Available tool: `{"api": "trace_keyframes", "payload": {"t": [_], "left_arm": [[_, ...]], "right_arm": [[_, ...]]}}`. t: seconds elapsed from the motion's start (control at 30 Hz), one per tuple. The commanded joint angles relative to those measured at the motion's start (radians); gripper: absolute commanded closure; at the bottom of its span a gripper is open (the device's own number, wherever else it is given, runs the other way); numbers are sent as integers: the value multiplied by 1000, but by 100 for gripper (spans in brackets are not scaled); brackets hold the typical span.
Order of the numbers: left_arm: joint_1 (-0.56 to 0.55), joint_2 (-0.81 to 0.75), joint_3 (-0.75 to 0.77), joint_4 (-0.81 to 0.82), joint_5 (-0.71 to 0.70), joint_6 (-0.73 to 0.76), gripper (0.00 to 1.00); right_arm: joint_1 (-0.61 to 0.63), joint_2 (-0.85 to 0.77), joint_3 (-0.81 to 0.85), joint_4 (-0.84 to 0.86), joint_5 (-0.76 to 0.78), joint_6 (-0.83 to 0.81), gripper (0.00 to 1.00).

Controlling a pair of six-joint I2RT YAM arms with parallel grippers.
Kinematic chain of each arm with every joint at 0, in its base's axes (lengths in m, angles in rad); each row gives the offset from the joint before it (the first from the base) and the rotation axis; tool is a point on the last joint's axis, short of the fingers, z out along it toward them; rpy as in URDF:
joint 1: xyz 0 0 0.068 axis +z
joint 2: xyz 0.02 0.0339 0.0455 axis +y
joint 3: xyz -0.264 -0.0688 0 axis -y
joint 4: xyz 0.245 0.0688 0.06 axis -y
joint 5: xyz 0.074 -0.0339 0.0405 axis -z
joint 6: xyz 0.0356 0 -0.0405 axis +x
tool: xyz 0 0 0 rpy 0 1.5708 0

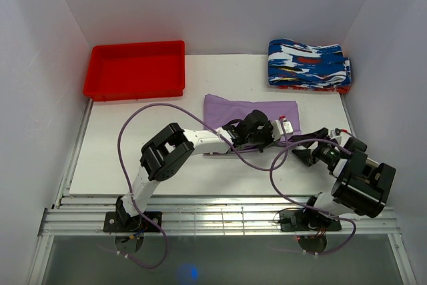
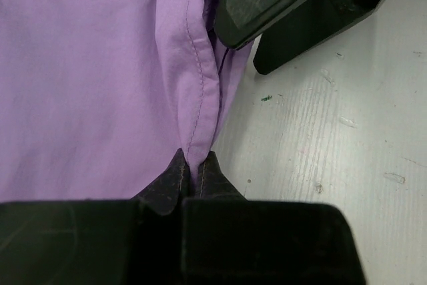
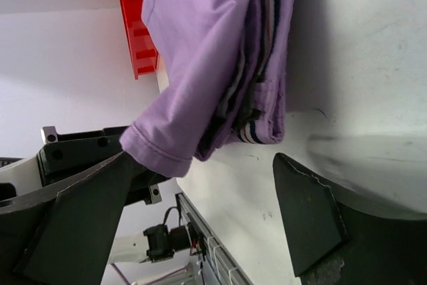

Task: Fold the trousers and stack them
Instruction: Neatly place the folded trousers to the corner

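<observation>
Pinching the right end of the trousers [image 1: 227, 106], the left hand [image 2: 195, 162] is closed tight. A thin ridge of lilac hem is caught between its tips, with the seam running up from the pinch. The trousers lie on the bench [image 1: 100, 158] at mid-back, between the red tray [image 1: 137, 68] and the striped folded clothes [image 1: 308, 65], touching neither. In the top view they are already a flat oblong, and the right wrist view shows several layers at the edge. The right hand [image 3: 203, 165] is spread wide and holds nothing. A raised bit of hem hangs just beside one of its fingers [image 3: 87, 211]; I cannot tell if it touches.

Step judged: another fold, with both hands working at the same end.

How to do it well:
- The right hand closes on the other corner of that end before any lift, taking all the layers and not just the top one.
- The left hand keeps its pinch firm. It only has a narrow bite at the hem, so a jerk could slip it.
- Both hands lift low and together, just clear of the bench, so the lower layers don't drag and bunch.
- They carry the end straight across toward the far end and set edge on edge, then let go once the cloth lies flat.
- The cables near the cloth need to stay clear of the fold.

Stacking is not yet done.
</observation>
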Motion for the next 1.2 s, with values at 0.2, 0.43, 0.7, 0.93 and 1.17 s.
{"api": "trace_keyframes", "payload": {"t": [0.2, 0.43, 0.7, 0.93, 1.17], "left_arm": [[-1, -23, 22, 3, 56, -14, 100], [1, -31, 24, 11, 60, -22, 100], [13, -26, 39, 16, 63, -24, 100], [13, -28, 33, 16, 81, -28, 100], [11, -20, 27, 16, 112, -41, 100]], "right_arm": [[136, -75, -130, 686, 156, 404, 10], [193, -116, -117, 440, 305, 318, 10], [196, -256, -95, 135, 426, 212, 10], [230, -126, -141, 293, 520, 262, 10], [271, -37, -146, 498, 554, 330, 10]]}}
